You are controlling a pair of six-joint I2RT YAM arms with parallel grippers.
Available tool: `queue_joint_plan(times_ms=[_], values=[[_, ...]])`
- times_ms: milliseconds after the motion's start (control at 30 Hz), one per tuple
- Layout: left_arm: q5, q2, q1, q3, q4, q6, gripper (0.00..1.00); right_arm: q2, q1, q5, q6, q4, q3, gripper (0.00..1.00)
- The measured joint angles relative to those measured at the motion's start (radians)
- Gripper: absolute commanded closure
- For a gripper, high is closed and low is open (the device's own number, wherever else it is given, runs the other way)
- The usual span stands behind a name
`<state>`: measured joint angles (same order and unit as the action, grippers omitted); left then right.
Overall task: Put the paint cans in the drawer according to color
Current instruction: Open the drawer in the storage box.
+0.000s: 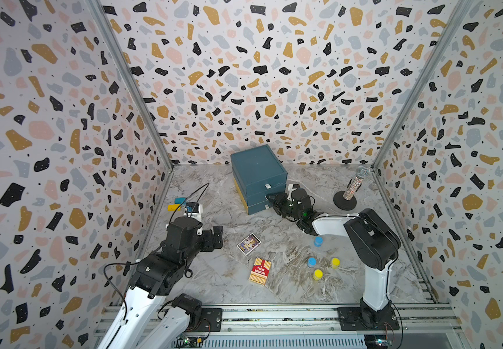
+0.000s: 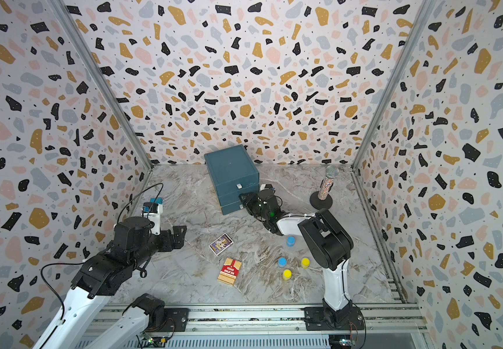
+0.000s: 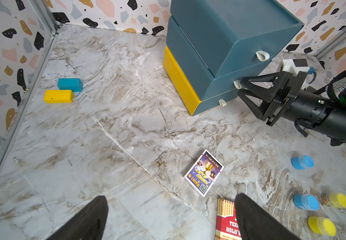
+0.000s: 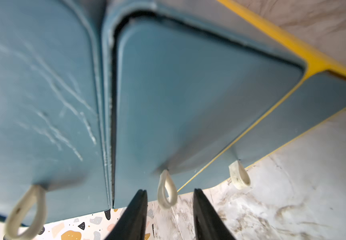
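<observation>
The dark teal drawer (image 1: 257, 178) (image 2: 232, 175) (image 3: 230, 41) stands at the back of the table, its three fronts pushed in. My right gripper (image 4: 170, 193) (image 1: 269, 198) (image 3: 240, 87) is open at the middle front. The white pull tab (image 4: 166, 191) hangs between its fingers with a gap on each side. Loose paint cans stand on the marble near the right arm: two blue-lidded (image 1: 318, 241) (image 1: 312, 261) and two yellow-lidded (image 1: 335, 262) (image 1: 317, 274). My left gripper (image 3: 171, 196) (image 1: 217, 238) hovers open and empty over the left middle.
A red card box (image 1: 259, 271) and a purple card box (image 1: 249, 244) lie mid-table. A blue block (image 3: 69, 84) and a yellow block (image 3: 58, 96) lie by the left wall. A glittery microphone on a round stand (image 1: 352, 187) is at the back right.
</observation>
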<state>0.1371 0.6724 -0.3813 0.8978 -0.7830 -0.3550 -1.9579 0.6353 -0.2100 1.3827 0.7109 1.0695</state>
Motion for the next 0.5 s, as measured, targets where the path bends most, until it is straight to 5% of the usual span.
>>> queue_joint_plan(times_ms=[500], values=[[0.000,0.000,0.000,0.000,0.000,0.000,0.02,-0.018,0.002,0.009,0.016,-0.003,0.037,0.78]])
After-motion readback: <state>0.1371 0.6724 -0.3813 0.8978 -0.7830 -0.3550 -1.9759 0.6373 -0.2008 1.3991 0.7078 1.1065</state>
